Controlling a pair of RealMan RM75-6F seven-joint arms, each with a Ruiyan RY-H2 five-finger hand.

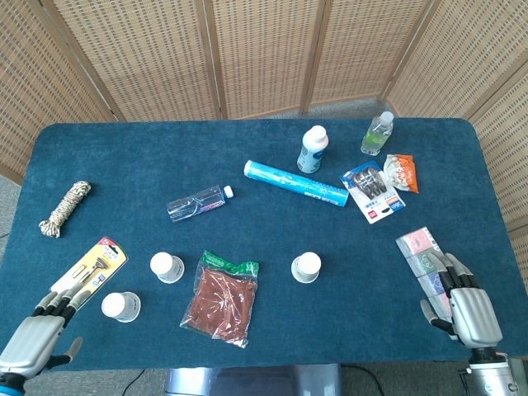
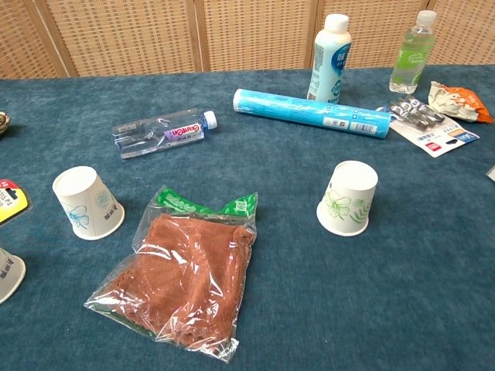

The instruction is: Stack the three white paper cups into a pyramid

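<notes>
Three white paper cups stand upside down and apart on the blue table. One cup [image 1: 121, 307] [image 2: 8, 274] is near the front left, a second cup [image 1: 166, 266] [image 2: 87, 203] just behind it, and a third cup [image 1: 305, 267] [image 2: 348, 198] right of centre. My left hand [image 1: 43, 338] hovers at the front left corner, left of the nearest cup, fingers apart and empty. At the front right edge my right hand [image 1: 466, 306] hovers with fingers spread, holding nothing. Neither hand shows in the chest view.
A bag of brown cloth [image 1: 221, 297] lies between the cups. A razor pack [image 1: 91, 273] lies by my left hand and a tissue pack [image 1: 419, 256] by my right. Further back are a flat clear bottle [image 1: 196, 203], blue tube [image 1: 295, 184], two upright bottles [image 1: 312, 149], and a rope [image 1: 65, 208].
</notes>
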